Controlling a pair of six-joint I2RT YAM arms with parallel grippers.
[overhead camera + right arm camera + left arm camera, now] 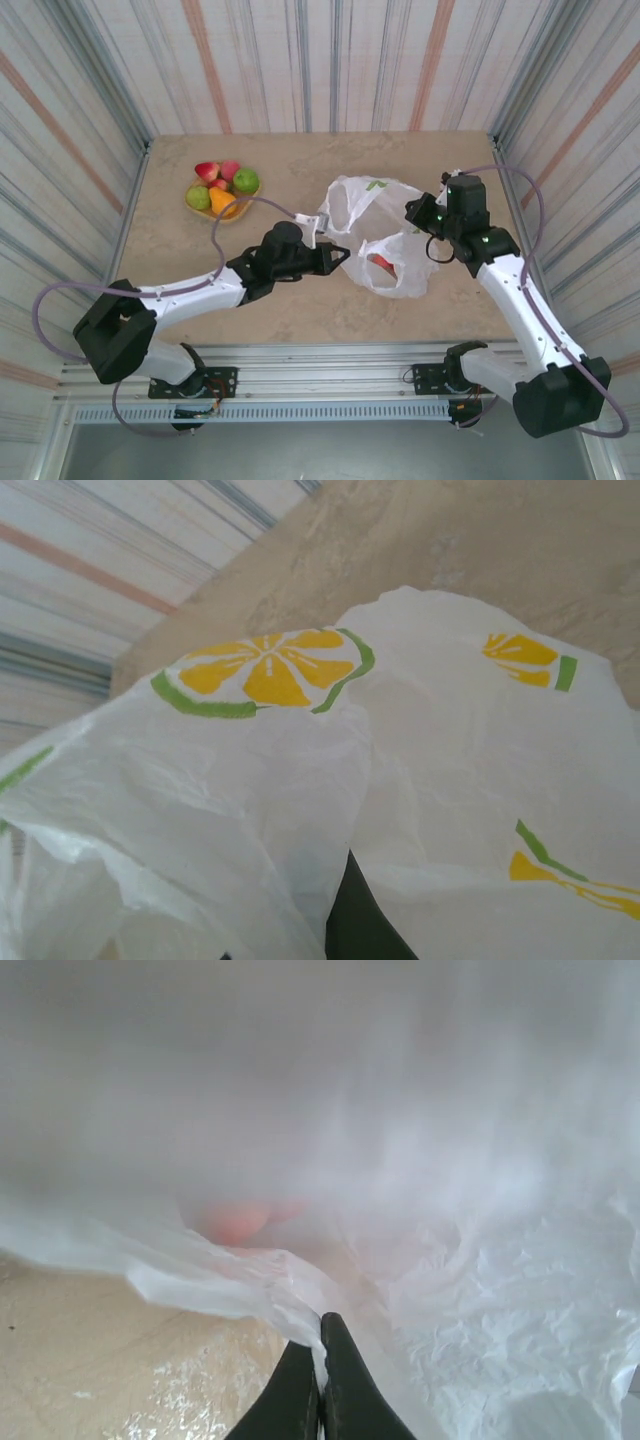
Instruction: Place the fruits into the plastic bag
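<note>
the thin crinkly white plastic bag printed with lemon slices lies centre right on the desk. it looks light, limp and slippery, best taken by its rim. the left hand is pressed together, pinching that rim. the right hand is pressed together amid the film, its grip unclear. one bag, one red fruit inside. about five small glossy toy fruits, likely hard and smooth, sit on one tan woven tray, upper left.

text: none readable | plastic bag: lemon-slice print, no lettering legible
</note>
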